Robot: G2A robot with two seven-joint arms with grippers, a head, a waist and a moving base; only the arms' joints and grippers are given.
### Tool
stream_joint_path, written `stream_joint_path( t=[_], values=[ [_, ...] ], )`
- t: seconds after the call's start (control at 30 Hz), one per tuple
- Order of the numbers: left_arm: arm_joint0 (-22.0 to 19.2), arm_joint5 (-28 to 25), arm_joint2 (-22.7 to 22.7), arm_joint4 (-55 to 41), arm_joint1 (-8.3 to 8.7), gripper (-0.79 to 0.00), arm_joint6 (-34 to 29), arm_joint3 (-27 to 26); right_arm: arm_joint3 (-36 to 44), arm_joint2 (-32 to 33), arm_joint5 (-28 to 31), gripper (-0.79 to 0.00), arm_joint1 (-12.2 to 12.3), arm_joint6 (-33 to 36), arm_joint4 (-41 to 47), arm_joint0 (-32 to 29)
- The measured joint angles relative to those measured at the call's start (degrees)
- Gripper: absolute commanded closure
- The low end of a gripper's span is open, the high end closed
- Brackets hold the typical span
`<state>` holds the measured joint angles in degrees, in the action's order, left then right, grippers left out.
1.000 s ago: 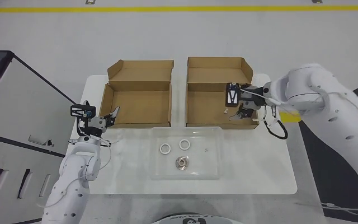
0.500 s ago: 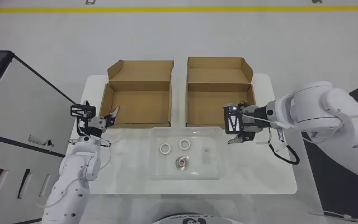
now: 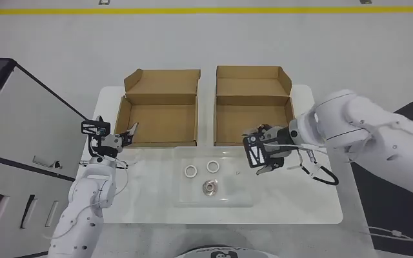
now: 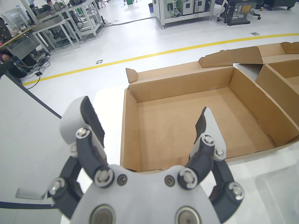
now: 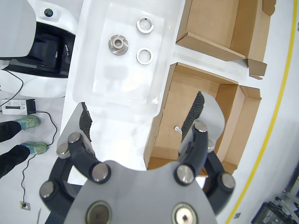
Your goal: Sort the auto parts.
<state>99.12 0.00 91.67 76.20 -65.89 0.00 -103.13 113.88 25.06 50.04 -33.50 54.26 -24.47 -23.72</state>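
Note:
A clear tray [image 3: 182,197] in the middle of the table holds two metal rings [image 3: 190,171] [image 3: 213,166] and a flanged metal hub [image 3: 209,188]. The right wrist view shows the same rings [image 5: 145,24] [image 5: 144,56] and hub [image 5: 118,45]. A small screw [image 5: 178,128] lies in the right cardboard box [image 5: 168,108]. My right gripper [image 3: 255,157] [image 5: 142,108] hangs open and empty over the tray's right end, at that box's front wall. My left gripper [image 3: 124,135] [image 4: 144,115] is open and empty beside the left cardboard box [image 3: 158,122] [image 4: 186,129], at its near left corner.
Both boxes stand side by side at the back of the white table [image 3: 303,200], flaps open; the left one has nothing in it. A tiny speck [image 3: 238,172] sits in the tray's right half. A person's feet [image 5: 30,122] stand on the floor beside the table.
My right gripper came from over the right box and moved toward the front and left, to the tray's right end. The left arm has not moved.

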Motion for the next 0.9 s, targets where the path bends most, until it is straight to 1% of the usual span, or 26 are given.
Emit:
stream_joint_path(
  t=[0.2, 0.3, 0.33, 0.63, 0.77, 0.9],
  values=[
    [0.0, 0.0, 0.0, 0.0, 0.0, -0.785, 0.0, 0.0, -2.3, -10.6, -0.6, -0.785, -2.8, 0.6, 2.8, 9.9],
    [0.0, 0.0, 0.0, 0.0, 0.0, -0.785, 0.0, 0.0, -3.7, -15.2, -0.8, -0.785, -4.6, 0.8, 4.3, 13.9],
    [0.0, 0.0, 0.0, 0.0, 0.0, -0.785, 0.0, 0.0, -4.0, -15.7, -1.0, -0.785, -5.2, 1.0, 4.6, 14.3],
    [0.0, 0.0, 0.0, 0.0, 0.0, -0.785, 0.0, 0.0, -5.8, -15.3, -5.6, -0.785, -11.1, 5.6, 5.4, 10.6],
    [0.0, 0.0, 0.0, 0.0, 0.0, -0.785, 0.0, 0.0, -5.9, -15.3, -9.7, -0.785, -13.4, 9.7, 6.9, 8.5],
    [0.0, 0.0, 0.0, 0.0, 0.0, -0.785, 0.0, 0.0, -5.8, -15.3, -15.1, -0.785, -15.8, 15.1, 9.4, 6.9]
  ],
)
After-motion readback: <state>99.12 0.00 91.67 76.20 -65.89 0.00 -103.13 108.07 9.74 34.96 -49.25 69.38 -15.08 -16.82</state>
